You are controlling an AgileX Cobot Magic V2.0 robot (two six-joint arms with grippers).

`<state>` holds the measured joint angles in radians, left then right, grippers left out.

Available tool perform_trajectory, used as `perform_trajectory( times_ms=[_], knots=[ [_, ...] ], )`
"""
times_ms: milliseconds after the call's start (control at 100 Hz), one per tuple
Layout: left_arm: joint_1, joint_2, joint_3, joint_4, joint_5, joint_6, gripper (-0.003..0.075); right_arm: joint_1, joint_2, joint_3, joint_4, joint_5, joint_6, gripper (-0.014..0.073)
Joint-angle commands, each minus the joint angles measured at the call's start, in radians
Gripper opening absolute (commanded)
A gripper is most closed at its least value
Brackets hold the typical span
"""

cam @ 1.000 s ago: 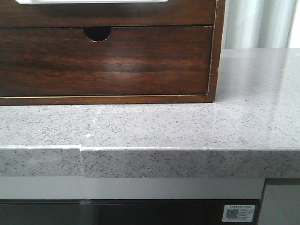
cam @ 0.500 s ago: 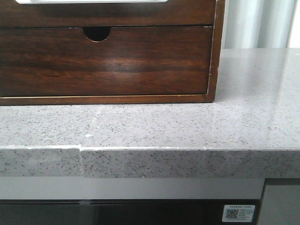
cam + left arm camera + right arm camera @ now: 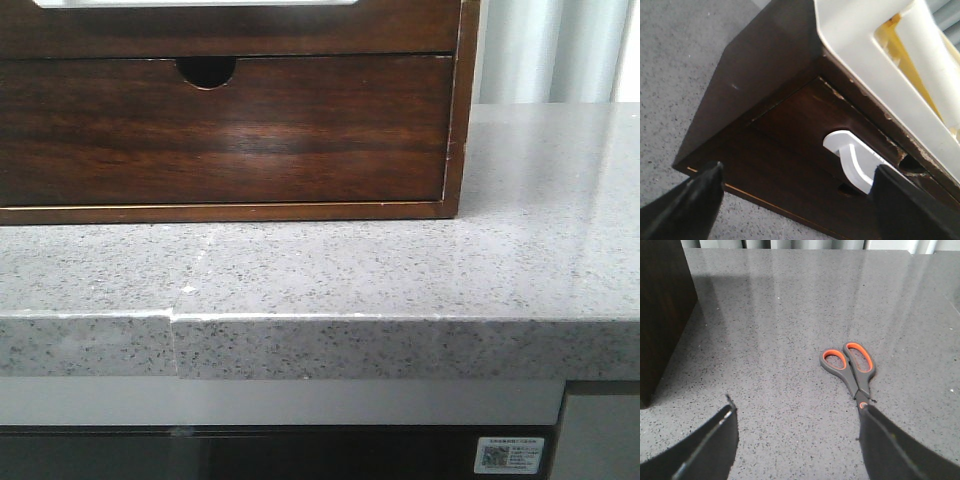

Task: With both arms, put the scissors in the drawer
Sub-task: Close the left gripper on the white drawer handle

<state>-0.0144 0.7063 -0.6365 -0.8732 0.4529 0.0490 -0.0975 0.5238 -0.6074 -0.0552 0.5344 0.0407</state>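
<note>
Scissors point(image 3: 852, 367) grey, orange-lined handles; drawer point(image 3: 230, 28) dark walnut-brown; countertop point(image 3: 400, 270) grey speckled.

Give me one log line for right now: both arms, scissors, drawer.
left gripper: open, at drawer, not touching | right gripper: open, over scissors | scissors: flat on counter | drawer: shut

The tabletop point(image 3: 420, 270) is seen as grey speckled stone with a polished sheen. The drawer point(image 3: 230, 25) and the notched drawer point(image 3: 250, 135) are made of dark, glossy wood, chipped along one edge in the left wrist view. The scissors point(image 3: 852, 367) are fitted with matt grey handles lined in orange.
</note>
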Motion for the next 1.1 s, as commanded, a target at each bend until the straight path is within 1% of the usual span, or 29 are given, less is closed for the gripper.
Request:
perform_trajectory(
  times_ms=[0, 130, 240, 410, 530, 600, 710, 810, 870, 950, 1090],
  knots=[
    [0.000, 0.041, -0.029, -0.139, -0.016, 0.071, 0.0563, -0.005, 0.011, -0.035, -0.005, -0.079, -0.006, 0.0462],
    [0.000, 0.089, -0.029, -0.341, 0.025, 0.259, 0.0557, -0.005, 0.011, -0.035, -0.005, -0.079, -0.006, 0.0462],
    [0.000, 0.109, -0.029, -0.458, 0.059, 0.354, 0.0507, -0.005, 0.011, -0.035, -0.005, -0.081, -0.006, 0.0462],
    [0.000, 0.135, -0.029, -0.555, 0.104, 0.409, 0.0414, -0.005, 0.011, -0.035, -0.005, -0.081, -0.006, 0.0462],
    [0.000, 0.152, -0.033, -0.578, 0.135, 0.413, 0.0351, -0.005, 0.011, -0.035, -0.005, -0.086, -0.006, 0.0462],
    [0.000, 0.170, -0.035, -0.587, 0.144, 0.426, 0.0328, -0.005, 0.011, -0.035, -0.005, -0.087, -0.006, 0.0462],
    [0.000, 0.207, -0.037, -0.659, 0.198, 0.511, 0.0326, -0.005, 0.011, -0.035, -0.005, -0.096, -0.006, 0.0462],
    [0.000, 0.247, -0.038, -0.795, 0.266, 0.635, 0.0326, -0.005, 0.011, -0.035, -0.005, -0.106, -0.006, 0.0462],
    [0.000, 0.271, -0.038, -0.853, 0.304, 0.694, 0.0326, -0.005, 0.011, -0.035, -0.005, -0.108, -0.006, 0.0462],
    [0.000, 0.309, -0.039, -0.902, 0.334, 0.721, 0.0326, -0.005, 0.011, -0.035, -0.005, -0.113, -0.006, 0.0462],
    [-0.002, 0.368, -0.039, -0.946, 0.377, 0.750, 0.0326, -0.005, 0.011, -0.035, -0.005, -0.115, -0.006, 0.0462]
  ],
)
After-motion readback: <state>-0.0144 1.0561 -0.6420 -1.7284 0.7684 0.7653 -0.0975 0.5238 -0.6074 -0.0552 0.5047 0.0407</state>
